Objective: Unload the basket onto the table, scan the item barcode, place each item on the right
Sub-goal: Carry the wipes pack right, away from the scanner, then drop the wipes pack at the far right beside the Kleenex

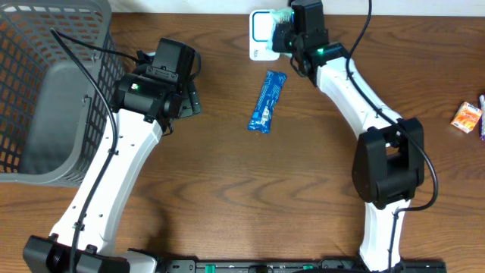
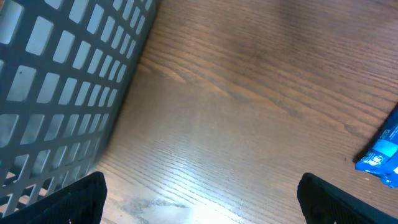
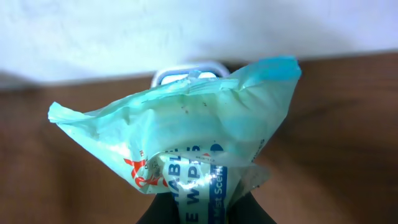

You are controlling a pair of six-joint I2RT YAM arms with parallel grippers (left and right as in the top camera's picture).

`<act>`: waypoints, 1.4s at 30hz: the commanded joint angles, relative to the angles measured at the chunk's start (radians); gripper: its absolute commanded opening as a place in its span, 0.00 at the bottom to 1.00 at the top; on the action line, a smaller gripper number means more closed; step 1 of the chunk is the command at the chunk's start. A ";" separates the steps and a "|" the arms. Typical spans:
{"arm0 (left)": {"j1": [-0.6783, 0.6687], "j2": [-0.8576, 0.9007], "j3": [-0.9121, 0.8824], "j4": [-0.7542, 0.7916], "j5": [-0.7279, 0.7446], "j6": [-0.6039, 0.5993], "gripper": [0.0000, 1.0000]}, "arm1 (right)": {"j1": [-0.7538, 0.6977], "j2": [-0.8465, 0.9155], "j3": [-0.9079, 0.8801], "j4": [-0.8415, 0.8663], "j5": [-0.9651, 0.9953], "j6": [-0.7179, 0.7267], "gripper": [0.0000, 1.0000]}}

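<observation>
My right gripper [image 3: 199, 208] is pinched shut on the bottom of a crinkled, glossy pale-teal wipes packet [image 3: 186, 130], soft plastic with a puffed body and a flat sealed edge, held at the far edge of the table just above a white rounded-square device [image 1: 260, 34]. A shiny blue oblong wrapper [image 1: 267, 101] lies flat on the dark wood-grain table [image 1: 227, 174]. My left gripper [image 2: 202, 202] hangs spread wide and holding nothing beside a grey plastic lattice basket [image 1: 45, 91].
</observation>
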 commanded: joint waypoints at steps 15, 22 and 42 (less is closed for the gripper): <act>0.002 0.002 0.002 -0.002 -0.006 -0.008 0.98 | 0.038 0.089 0.027 0.242 0.061 -0.025 0.09; 0.002 0.002 0.002 -0.002 -0.006 -0.008 0.98 | 0.048 0.206 0.204 0.074 0.053 -0.049 0.10; 0.002 0.002 0.002 -0.002 -0.006 -0.008 0.98 | -0.038 0.190 0.386 -0.162 0.243 -0.084 0.02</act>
